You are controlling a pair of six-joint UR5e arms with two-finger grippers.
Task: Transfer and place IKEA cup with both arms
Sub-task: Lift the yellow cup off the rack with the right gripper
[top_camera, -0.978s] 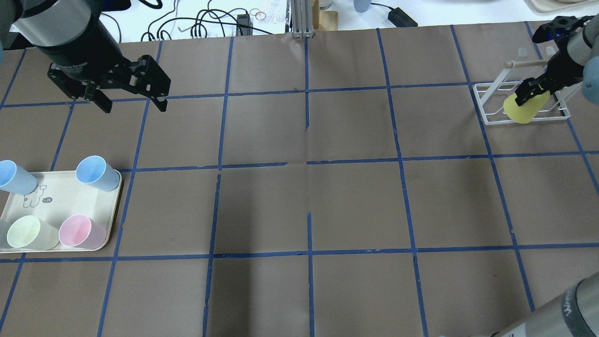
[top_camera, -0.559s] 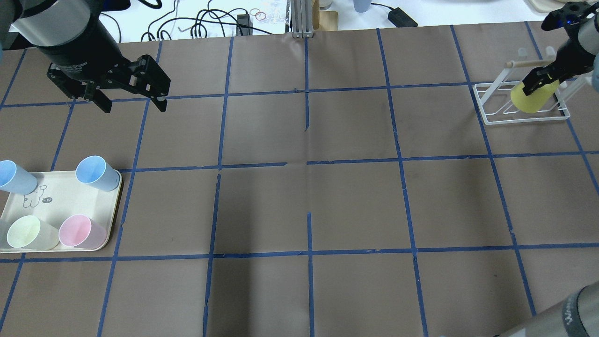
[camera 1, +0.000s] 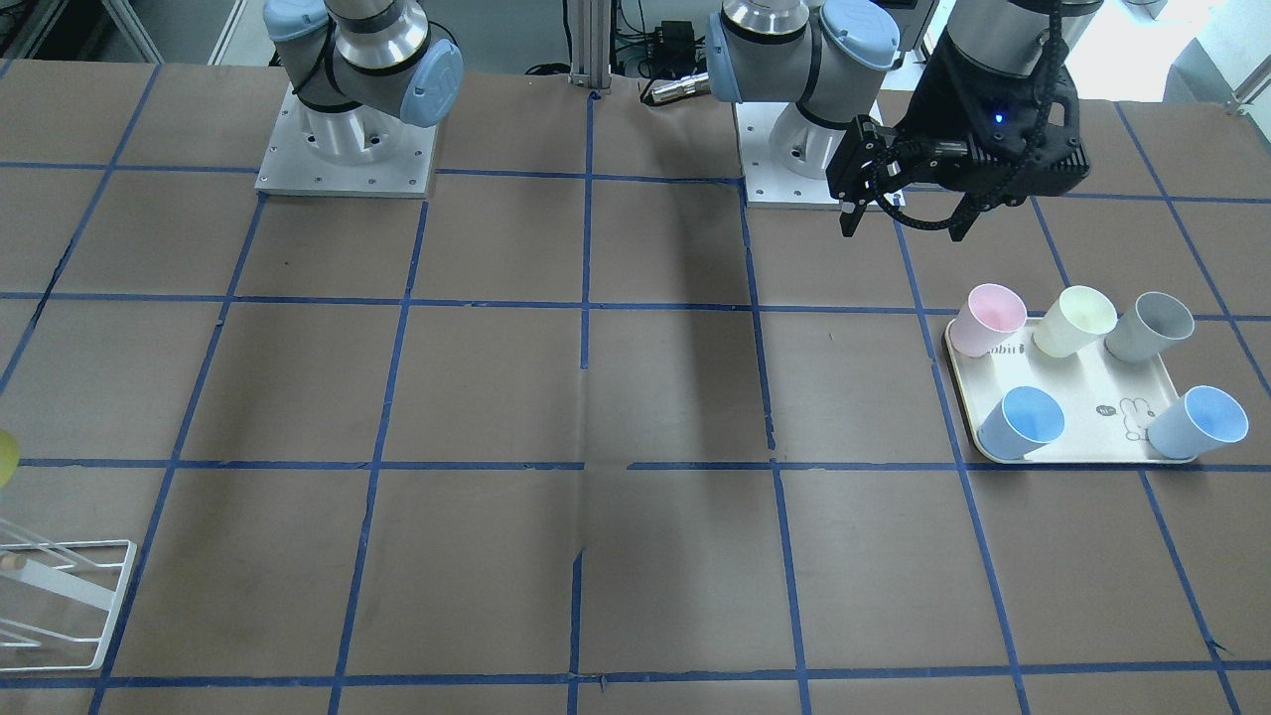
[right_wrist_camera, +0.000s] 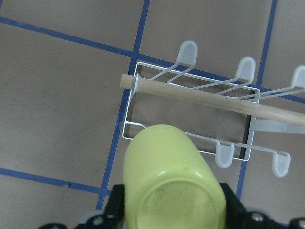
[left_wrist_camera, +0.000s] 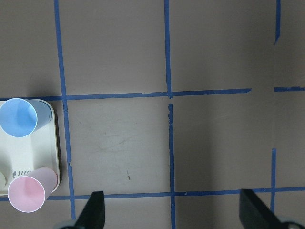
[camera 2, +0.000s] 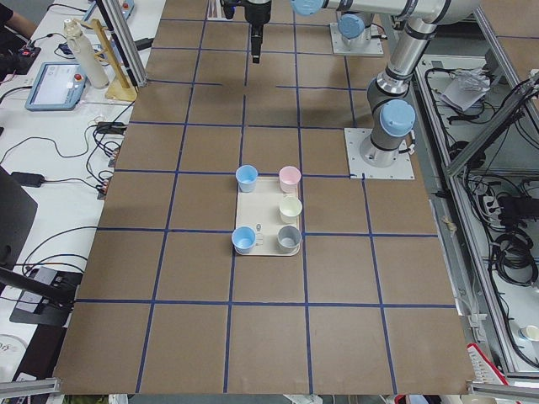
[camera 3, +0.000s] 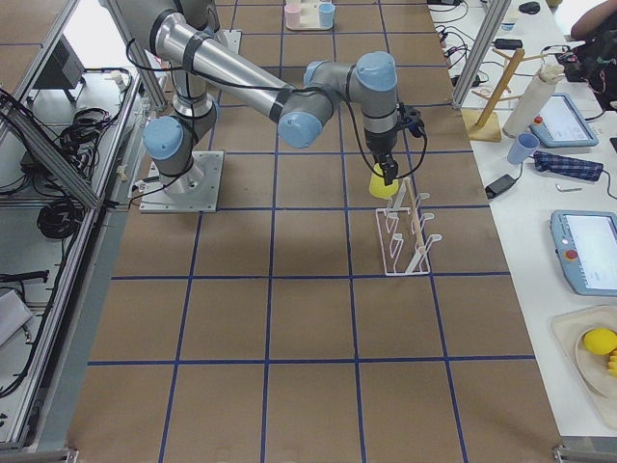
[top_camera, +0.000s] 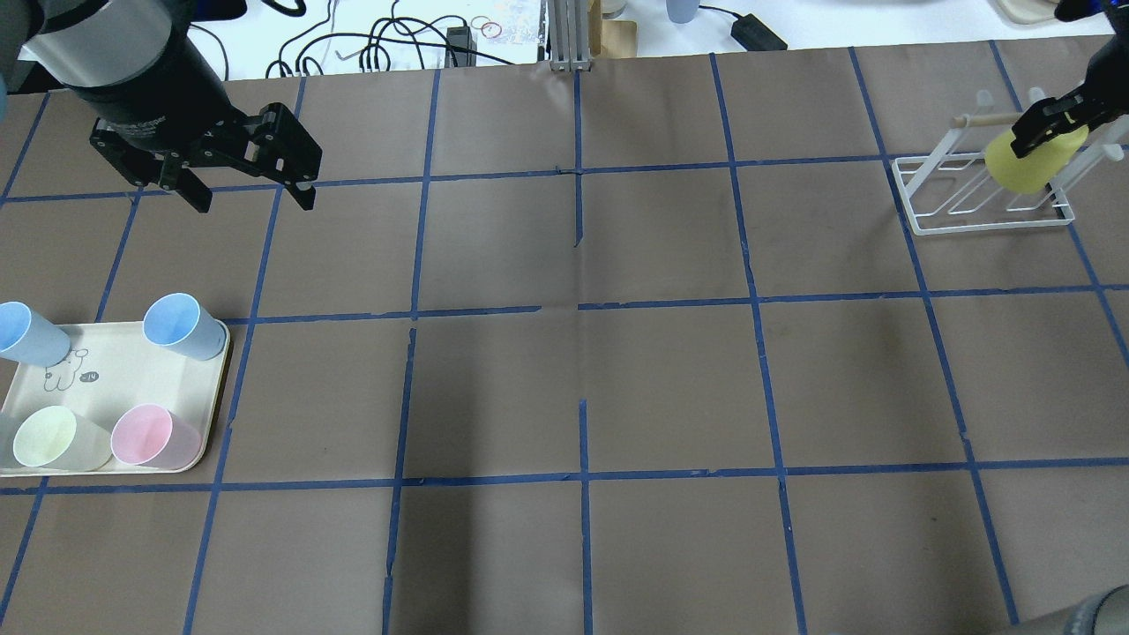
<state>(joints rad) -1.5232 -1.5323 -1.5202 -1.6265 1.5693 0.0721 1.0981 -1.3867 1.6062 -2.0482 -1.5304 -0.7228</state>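
Note:
The bright yellow IKEA cup hangs mouth-down in my right gripper, which is shut on its base end. It is held above the white wire rack at the far right. The right wrist view shows the cup's closed base above the rack and its wooden dowel. The cup also shows in the exterior right view. My left gripper is open and empty, high over the table's left part; it shows in the front view too.
A cream tray at the near left holds two blue cups, a pink cup, a pale cream cup and a grey cup. Cables and tools lie beyond the table's far edge.
My right gripper has lifted the yellow cup up and back, off the rack's front. The left arm has not moved.

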